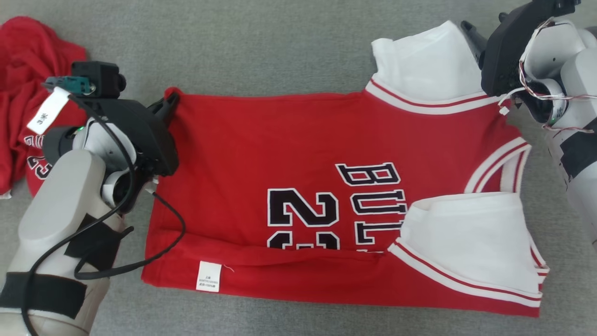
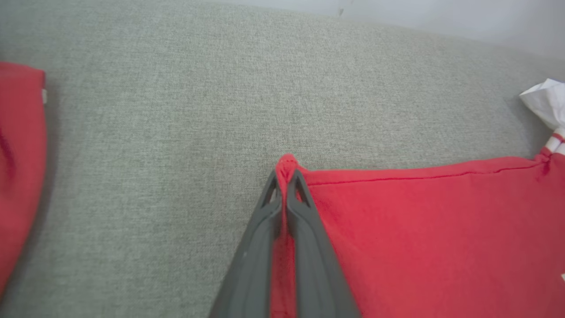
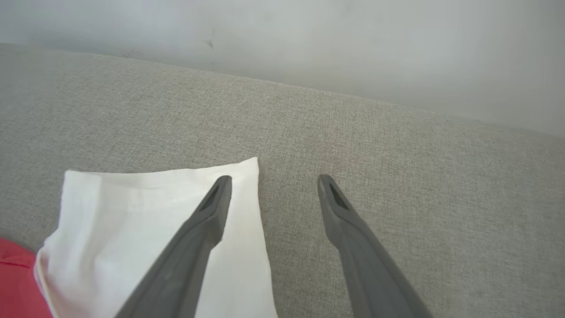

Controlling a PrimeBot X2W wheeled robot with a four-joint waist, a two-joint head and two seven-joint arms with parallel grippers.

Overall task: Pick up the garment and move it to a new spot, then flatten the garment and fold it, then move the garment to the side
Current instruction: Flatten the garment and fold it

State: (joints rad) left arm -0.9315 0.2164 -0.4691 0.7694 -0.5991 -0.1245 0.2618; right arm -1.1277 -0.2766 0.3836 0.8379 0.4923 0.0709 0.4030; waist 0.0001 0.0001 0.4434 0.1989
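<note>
- Grey woven surface [image 1: 280, 46], with a pale wall [image 3: 309, 44] behind it in the right wrist view.
- The garment [image 1: 298, 154], a red jersey with black lettering, lies spread sideways across the middle of that surface. Its near long edge is turned over, with the care label [image 1: 208, 276] facing up.
- Your left claw [image 2: 286, 176] is pinched closed on the far hem corner [image 2: 287, 161], and red cloth runs down between its fingers.
- Your right claw [image 3: 274, 180] is spread open and holding nothing. One finger is over the far white sleeve [image 3: 145, 207], the other over bare surface. Can't tell whether it touches the cloth.
- Step, as I judge it: flatten-and-fold, one long fold in, far edge next.
- Next move likely calls for the right claw to close on the sleeve or shoulder edge, so both ends lift together. Lifting one side alone would skew the fold.
- The head view gives you the whole layout, plus a second red garment [image 1: 28, 60] heaped off to the left, well apart.
- The wrist views give you the finger state, which the head view hides behind the wrist housings.
</note>
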